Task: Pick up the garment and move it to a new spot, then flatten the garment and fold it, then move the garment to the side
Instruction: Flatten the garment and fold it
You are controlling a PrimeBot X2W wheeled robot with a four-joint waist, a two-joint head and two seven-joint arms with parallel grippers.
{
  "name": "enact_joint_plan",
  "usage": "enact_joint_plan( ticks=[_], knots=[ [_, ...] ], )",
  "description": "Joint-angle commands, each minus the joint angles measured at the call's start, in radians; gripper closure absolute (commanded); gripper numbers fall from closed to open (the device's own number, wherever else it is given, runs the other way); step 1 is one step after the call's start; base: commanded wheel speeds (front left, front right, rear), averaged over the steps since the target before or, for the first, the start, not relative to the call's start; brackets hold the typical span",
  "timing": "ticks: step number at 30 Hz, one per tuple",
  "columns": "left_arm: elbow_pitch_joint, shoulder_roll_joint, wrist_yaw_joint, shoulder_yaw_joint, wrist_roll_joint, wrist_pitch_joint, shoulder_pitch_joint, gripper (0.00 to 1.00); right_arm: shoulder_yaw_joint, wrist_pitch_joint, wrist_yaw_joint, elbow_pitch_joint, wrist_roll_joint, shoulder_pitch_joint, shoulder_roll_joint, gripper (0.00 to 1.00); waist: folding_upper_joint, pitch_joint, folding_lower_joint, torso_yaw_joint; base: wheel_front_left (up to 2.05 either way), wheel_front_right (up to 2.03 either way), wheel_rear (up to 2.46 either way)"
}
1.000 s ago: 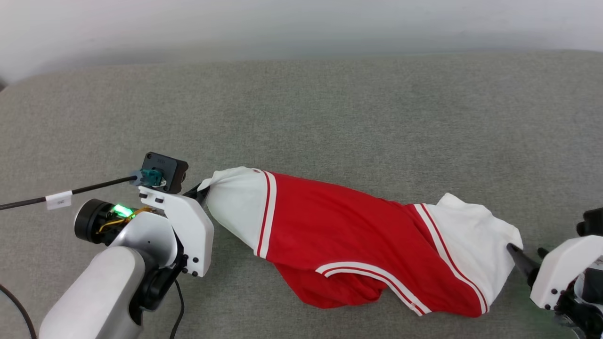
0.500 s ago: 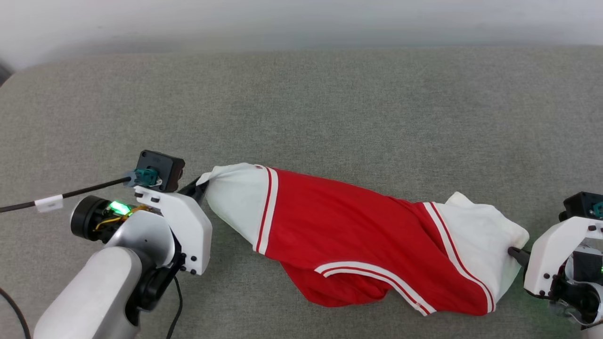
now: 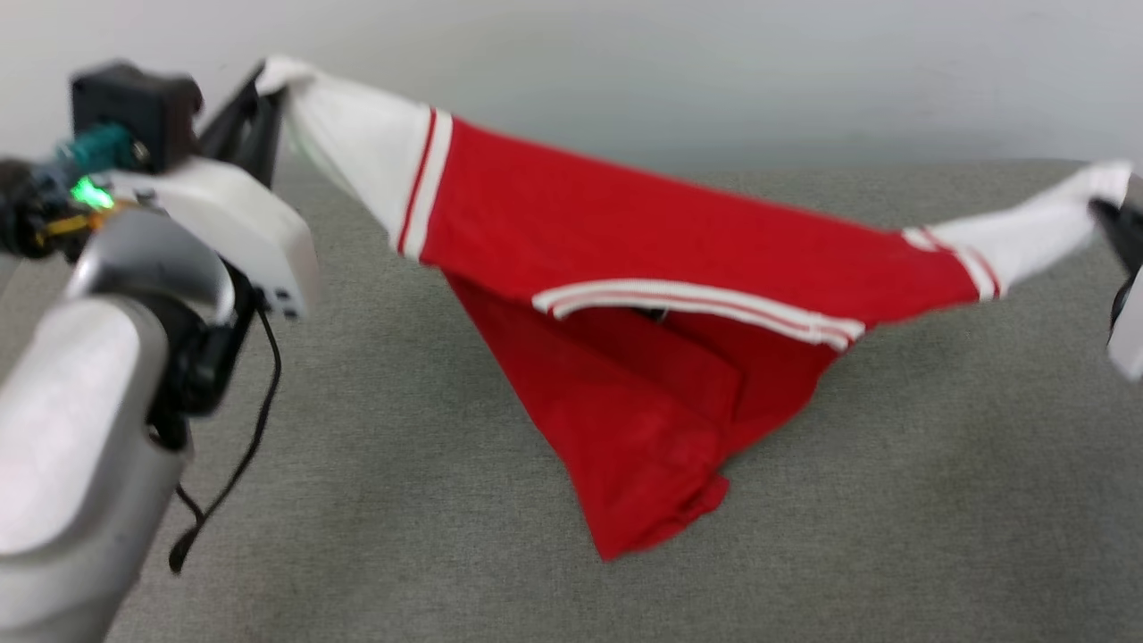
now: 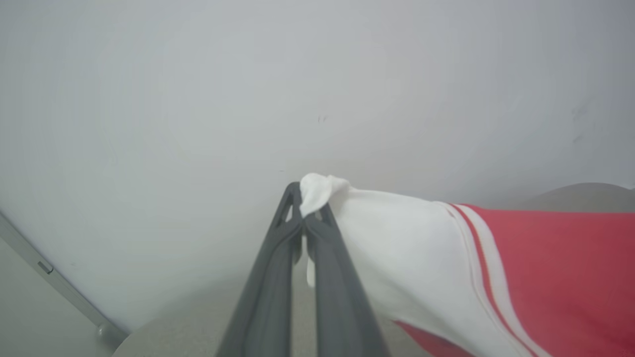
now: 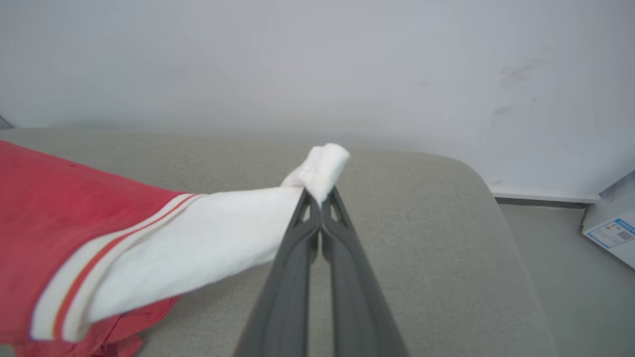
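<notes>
Plainly soft and light, the garment (image 3: 643,241) hangs stretched over the cushion (image 3: 893,500), with the left gripper (image 4: 303,210) and right gripper (image 5: 320,198) jaws clenched on its white sleeve tips, sensible holds.

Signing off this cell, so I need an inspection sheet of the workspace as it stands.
Surface: grey fabric cushion.
Job's things: garment lifted, stretched between both grippers, red body hanging towards the cushion.
Clutter: nothing seen.
Grippers: left gripper shut on one white sleeve end; right gripper shut on the other.
Cables: black cable hangs from the left arm.
Surroundings: pale wall behind; white box on the floor.
</notes>
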Motion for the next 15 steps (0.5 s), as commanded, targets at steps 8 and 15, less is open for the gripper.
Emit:
enact_joint_plan(
  ticks=[8, 15],
  knots=[
    [0.159, -0.034, -0.059, 0.031, -0.024, -0.012, -0.265, 1.00, 0.050, 0.005, 0.000, 0.062, -0.012, -0.317, -0.044, 1.00, 0.0000, 0.061, 0.0000, -0.026, 0.00, 0.00, 0.00],
    [0.369, -0.055, -0.092, 0.059, 0.000, -0.073, -0.539, 1.00, 0.082, -0.115, 0.000, 0.242, -0.065, -0.616, -0.021, 1.00, 0.0000, 0.218, 0.0000, -0.061, 0.00, 0.00, 0.00]
  ],
)
